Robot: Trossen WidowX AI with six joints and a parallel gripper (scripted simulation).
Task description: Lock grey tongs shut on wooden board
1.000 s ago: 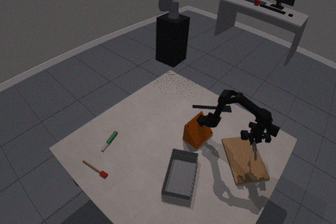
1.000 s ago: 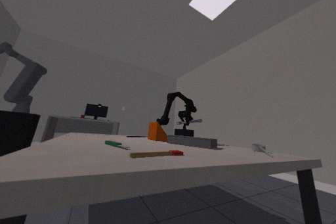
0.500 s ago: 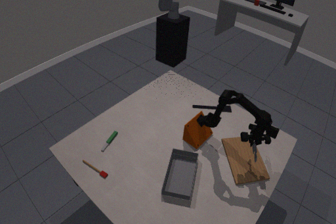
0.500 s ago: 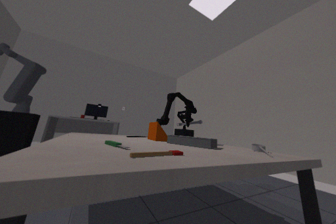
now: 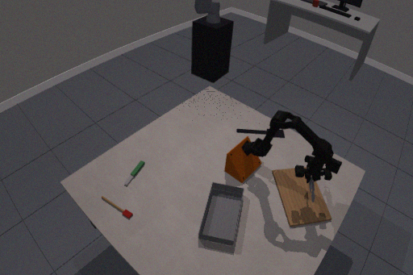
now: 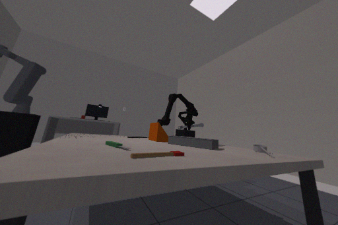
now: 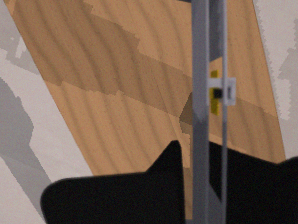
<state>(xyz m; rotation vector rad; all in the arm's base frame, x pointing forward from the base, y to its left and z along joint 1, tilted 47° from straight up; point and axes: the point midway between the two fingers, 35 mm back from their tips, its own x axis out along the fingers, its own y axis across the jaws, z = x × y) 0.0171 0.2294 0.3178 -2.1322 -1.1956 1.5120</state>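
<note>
The gripper (image 5: 311, 180) (image 6: 189, 128) (image 7: 194, 155) is shut on the grey tongs (image 5: 312, 192) (image 6: 199, 125) (image 7: 200, 100) and holds them above the wooden board (image 5: 287, 193) (image 7: 125, 125). In the exterior view the tongs look close to level. In the wrist view their two arms run side by side with a narrow gap, and a small white piece with yellow and black parts sits beside them. Whether the lock inside the hinge is engaged cannot be seen. The roasting tin (image 5: 216, 240) (image 6: 193, 142) holds nothing.
An orange block (image 5: 242, 164) (image 6: 157, 132) stands by the arm's base. A green-handled tool (image 5: 138, 168) (image 6: 113, 144) and a red-headed brush (image 5: 127, 214) (image 6: 178, 153) lie on the far left in the top view. A dark bar (image 5: 254, 131) lies behind the block.
</note>
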